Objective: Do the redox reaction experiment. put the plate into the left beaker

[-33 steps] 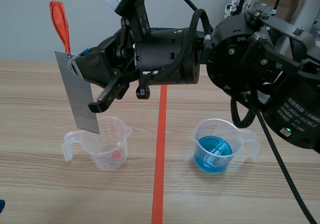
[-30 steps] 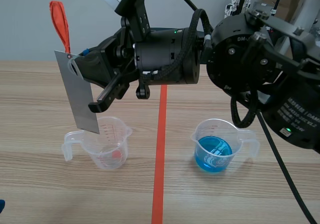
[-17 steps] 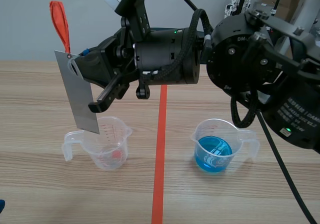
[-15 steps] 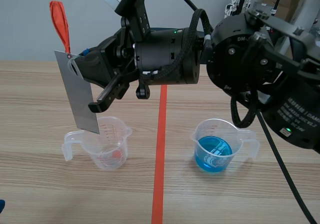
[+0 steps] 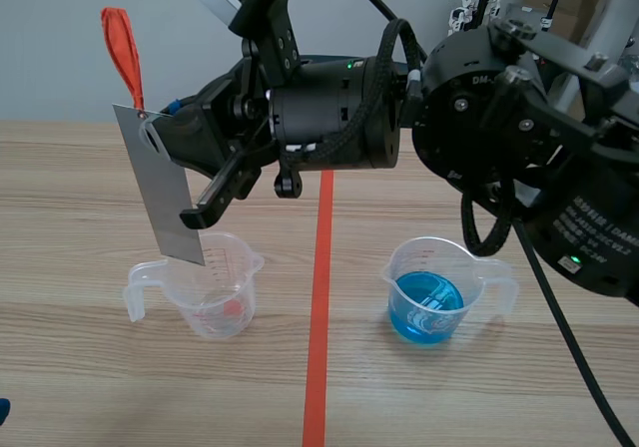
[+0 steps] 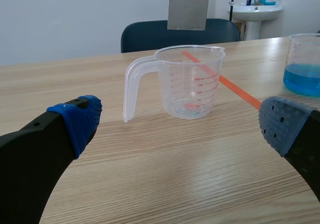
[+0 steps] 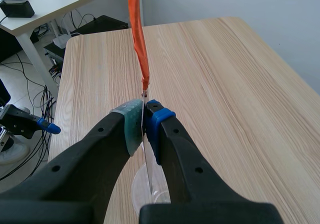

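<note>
A grey metal plate (image 5: 165, 188) with an orange-red ribbon (image 5: 122, 53) tied to its top hangs tilted over the left beaker (image 5: 212, 289). That beaker is clear and holds no liquid; the plate's lower edge is a little above its rim. My right gripper (image 5: 160, 128), reaching across from the right, is shut on the plate's upper part. In the right wrist view the right gripper (image 7: 144, 126) pinches the plate (image 7: 148, 171) edge-on, the ribbon (image 7: 137, 34) rising ahead. My left gripper (image 6: 180, 121) is open low over the table, facing the beaker (image 6: 187, 84) with the plate (image 6: 188, 6) above it.
A second clear beaker (image 5: 431, 292) holding blue liquid stands right of the orange-red tape line; it shows beside the right finger in the left wrist view as the blue beaker (image 6: 302, 64). The right arm's bulk (image 5: 519, 138) hangs over the table's right half.
The plate and ribbon have shifted very slightly to the right with the right gripper. The beakers have not moved.
</note>
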`<action>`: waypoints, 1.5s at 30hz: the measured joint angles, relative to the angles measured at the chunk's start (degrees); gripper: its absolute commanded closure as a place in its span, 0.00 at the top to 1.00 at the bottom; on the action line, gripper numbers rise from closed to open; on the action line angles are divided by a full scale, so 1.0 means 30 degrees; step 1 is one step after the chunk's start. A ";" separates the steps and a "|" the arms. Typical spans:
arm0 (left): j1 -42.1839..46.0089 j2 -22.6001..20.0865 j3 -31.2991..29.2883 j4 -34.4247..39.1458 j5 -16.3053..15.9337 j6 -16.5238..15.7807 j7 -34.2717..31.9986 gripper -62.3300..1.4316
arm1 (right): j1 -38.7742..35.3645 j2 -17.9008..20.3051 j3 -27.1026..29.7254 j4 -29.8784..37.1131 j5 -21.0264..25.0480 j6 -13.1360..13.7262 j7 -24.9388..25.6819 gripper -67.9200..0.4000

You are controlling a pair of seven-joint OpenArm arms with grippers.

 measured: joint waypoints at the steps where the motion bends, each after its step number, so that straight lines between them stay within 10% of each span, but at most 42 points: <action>1: 0.0000 0.0000 0.0000 0.0000 0.0000 0.0000 0.0000 1.00 | 0.0000 0.0000 0.0000 0.0000 -0.0109 0.0000 0.0000 0.01; 45: 0.0000 0.0000 0.0000 0.0000 0.0000 0.0000 0.0000 1.00 | 0.0000 -0.0007 0.0000 -0.5151 -0.1246 0.0000 0.3701 0.01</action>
